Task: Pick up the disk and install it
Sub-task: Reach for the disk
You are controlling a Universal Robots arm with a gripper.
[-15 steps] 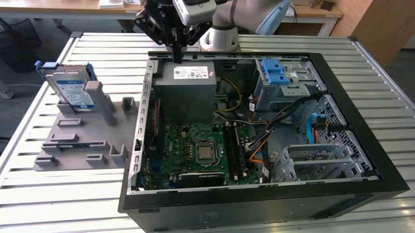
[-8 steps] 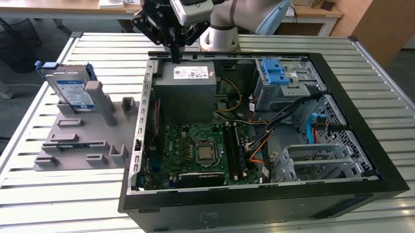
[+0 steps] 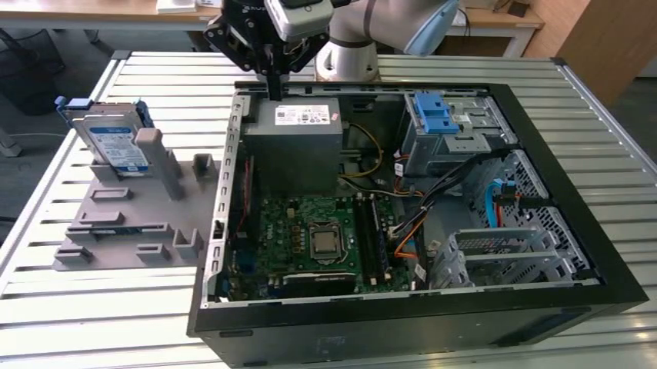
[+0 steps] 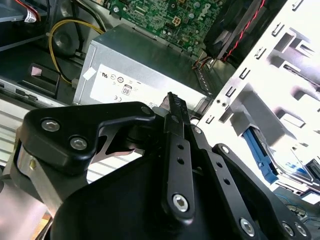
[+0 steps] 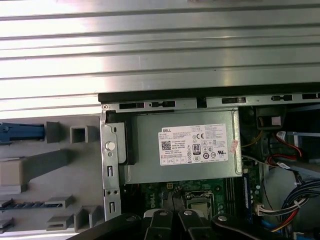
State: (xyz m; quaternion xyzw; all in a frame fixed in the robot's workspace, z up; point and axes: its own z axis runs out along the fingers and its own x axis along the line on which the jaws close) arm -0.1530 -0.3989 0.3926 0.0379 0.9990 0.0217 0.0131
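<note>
Up at the top centre of the exterior view, the black fingers (image 3: 275,81) point straight down, pressed together with nothing between them. Their tips sit at the far edge of the grey power-supply box (image 3: 298,146), by the back wall of the open computer case (image 3: 411,321); whether they touch the box cannot be told. In both wrist views the same box, with its white sticker, lies close beneath the fingers. Below the box in the exterior view lies the green circuit board (image 3: 308,231), and to its right a silver cage with a blue latch (image 3: 447,123) fills the case's upper right corner. The disk (image 3: 115,142) is outside the case, at the upper left of the exterior view, well apart from the fingers. It stands upright on its edge in a grey slotted holder (image 3: 134,223), label facing the camera, blue frame along its edges. Holder and case both rest on the slatted metal counter (image 3: 103,323).
</note>
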